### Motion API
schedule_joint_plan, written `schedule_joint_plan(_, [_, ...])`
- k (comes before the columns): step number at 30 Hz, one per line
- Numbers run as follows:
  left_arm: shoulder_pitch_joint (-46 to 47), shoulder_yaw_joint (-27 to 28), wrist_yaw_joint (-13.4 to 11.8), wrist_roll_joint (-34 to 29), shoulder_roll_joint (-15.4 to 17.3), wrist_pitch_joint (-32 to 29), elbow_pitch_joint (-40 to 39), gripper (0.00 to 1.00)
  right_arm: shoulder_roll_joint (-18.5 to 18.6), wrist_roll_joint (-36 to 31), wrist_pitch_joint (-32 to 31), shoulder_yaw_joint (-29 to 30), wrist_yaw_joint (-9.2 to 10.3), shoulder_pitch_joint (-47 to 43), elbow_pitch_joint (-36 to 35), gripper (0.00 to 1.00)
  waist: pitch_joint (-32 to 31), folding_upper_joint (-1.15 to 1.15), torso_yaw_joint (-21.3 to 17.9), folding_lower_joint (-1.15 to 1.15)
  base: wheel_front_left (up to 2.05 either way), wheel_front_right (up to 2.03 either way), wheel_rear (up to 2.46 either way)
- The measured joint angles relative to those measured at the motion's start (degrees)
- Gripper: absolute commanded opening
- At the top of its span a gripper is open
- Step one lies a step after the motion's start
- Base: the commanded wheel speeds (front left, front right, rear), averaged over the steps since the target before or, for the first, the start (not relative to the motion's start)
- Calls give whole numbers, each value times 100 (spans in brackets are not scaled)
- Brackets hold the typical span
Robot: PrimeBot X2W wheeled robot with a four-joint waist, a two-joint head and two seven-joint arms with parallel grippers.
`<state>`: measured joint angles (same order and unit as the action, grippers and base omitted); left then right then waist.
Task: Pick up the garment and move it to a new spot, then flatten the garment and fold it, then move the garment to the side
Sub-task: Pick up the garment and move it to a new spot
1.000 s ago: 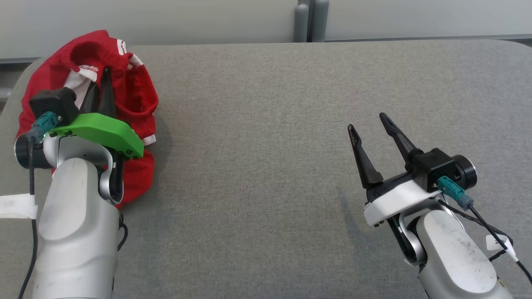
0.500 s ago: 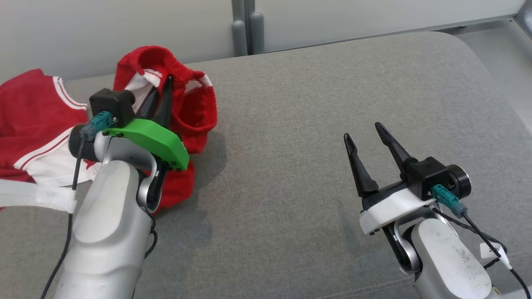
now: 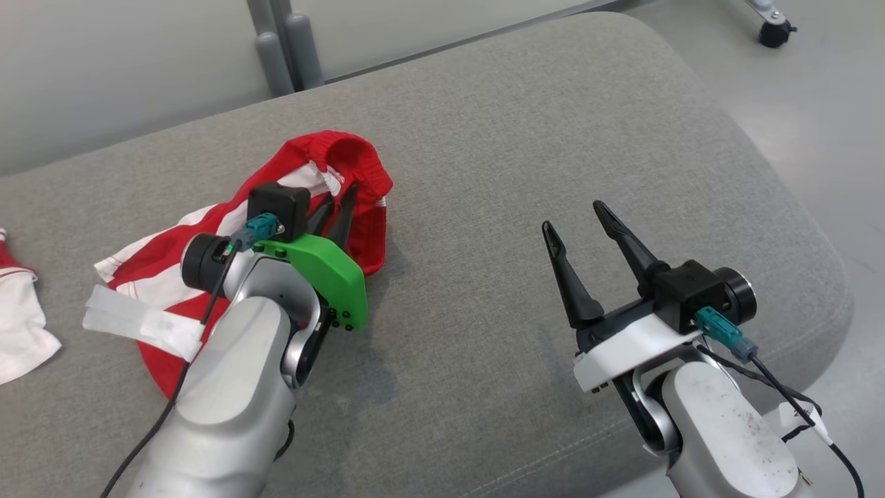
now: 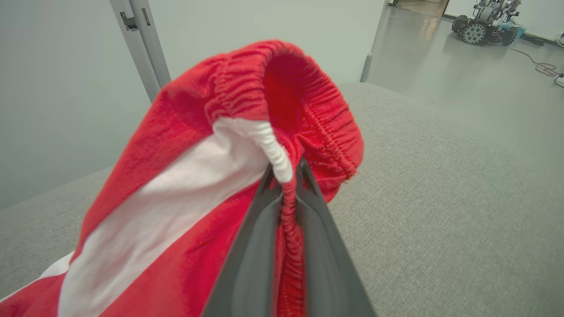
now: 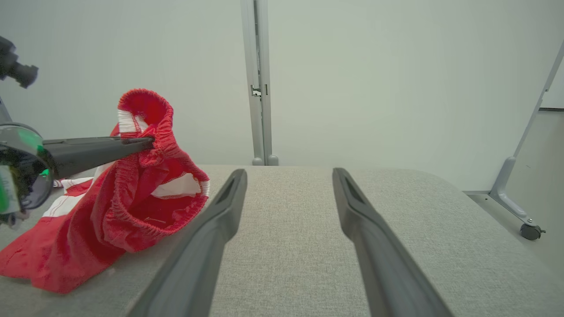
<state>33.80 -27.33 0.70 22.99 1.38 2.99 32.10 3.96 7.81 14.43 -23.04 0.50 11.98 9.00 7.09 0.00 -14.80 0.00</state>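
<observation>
The garment [image 3: 349,155] is a pair of red shorts with white stripes and an elastic waistband. My left gripper [image 3: 346,195] is shut on that waistband and holds it lifted, while the rest of the cloth trails down onto the grey padded table [image 3: 553,138]. In the left wrist view the garment [image 4: 185,176] bunches over the left gripper [image 4: 288,169], the waistband pinched between its fingers. My right gripper [image 3: 573,215] stands open and empty over the table's right part. From the right wrist, the right gripper [image 5: 288,171] points past the garment [image 5: 145,207] hanging from the left gripper [image 5: 147,141].
Another red and white cloth [image 3: 17,325] lies at the table's far left. The table's rounded right end drops to a floor with a caster wheel [image 3: 773,31]. Grey posts [image 3: 276,48] stand behind the table. A small wheeled machine [image 4: 484,17] sits far off.
The head view has swung to the right. My left gripper, still shut on the waistband, has carried the garment rightwards towards the table's middle, away from the other cloth. The right gripper stays open.
</observation>
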Motion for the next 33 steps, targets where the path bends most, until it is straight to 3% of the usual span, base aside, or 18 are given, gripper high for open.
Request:
schedule_joint_plan(9, [-49,-637,-181,119,20,-100,229,0,-19,131,1,75,3,107,-35,100,308,0,-551,0,0,0,0])
schedule_joint_plan(11, [-64,-711,-181,162,22,-100,232,49,-23,135,1,78,4,109,-34,100,341,0,-590,0,0,0,0])
schedule_joint_plan(12, [-64,-809,-181,166,29,-100,233,100,-27,135,1,92,8,110,-35,100,375,0,-622,0,0,0,0])
schedule_joint_plan(20, [-62,-1300,-190,397,48,-33,174,100,-32,142,9,287,67,187,-32,100,504,0,-660,0,0,0,0])
schedule_joint_plan(33, [77,-1785,-123,378,58,446,-111,100,-7,177,14,490,66,171,162,100,403,0,-119,0,0,0,0])
